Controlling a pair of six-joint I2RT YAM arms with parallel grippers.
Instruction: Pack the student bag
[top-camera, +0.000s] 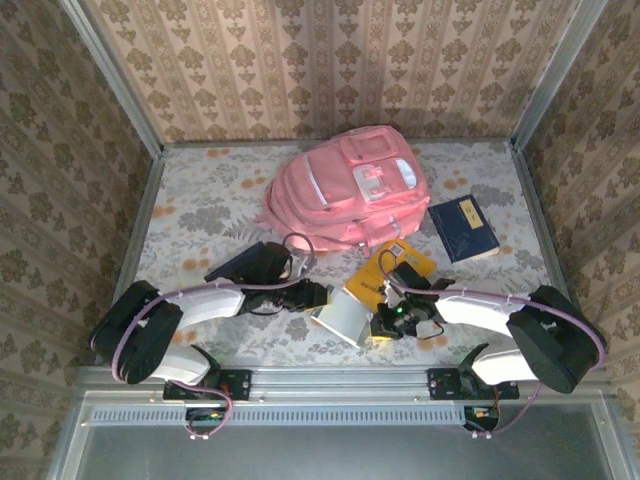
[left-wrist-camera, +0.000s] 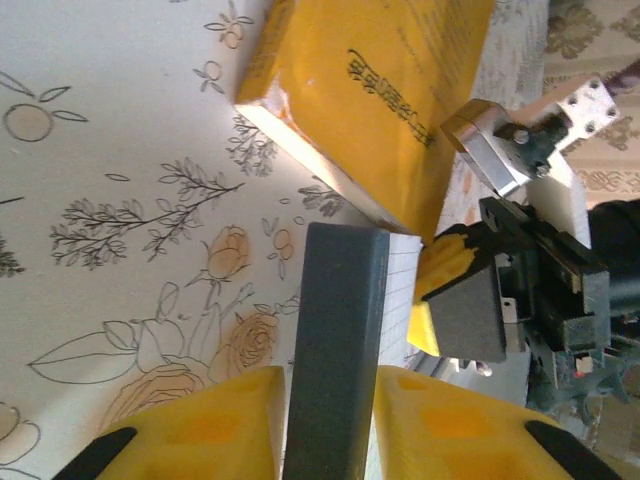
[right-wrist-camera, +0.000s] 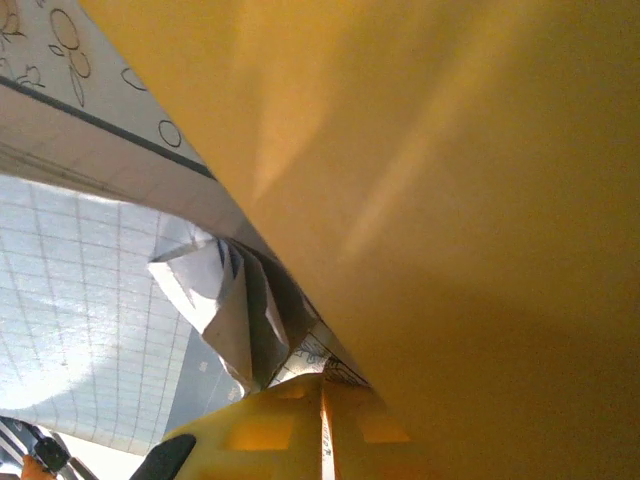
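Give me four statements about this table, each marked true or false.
The student bag lies at the far middle of the table. True.
The blue book lies left of the bag. False: it lies to its right.
The left claw has a grey cover between its fingers. True.
The yellow book is inside the bag. False: it is outside the bag, on its near side.

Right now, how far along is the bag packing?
Done: nothing visibly in the student bag yet. In hand: the left gripper clamps the grey notebook; the right gripper is shut by the yellow book. Left: both, plus the blue book.
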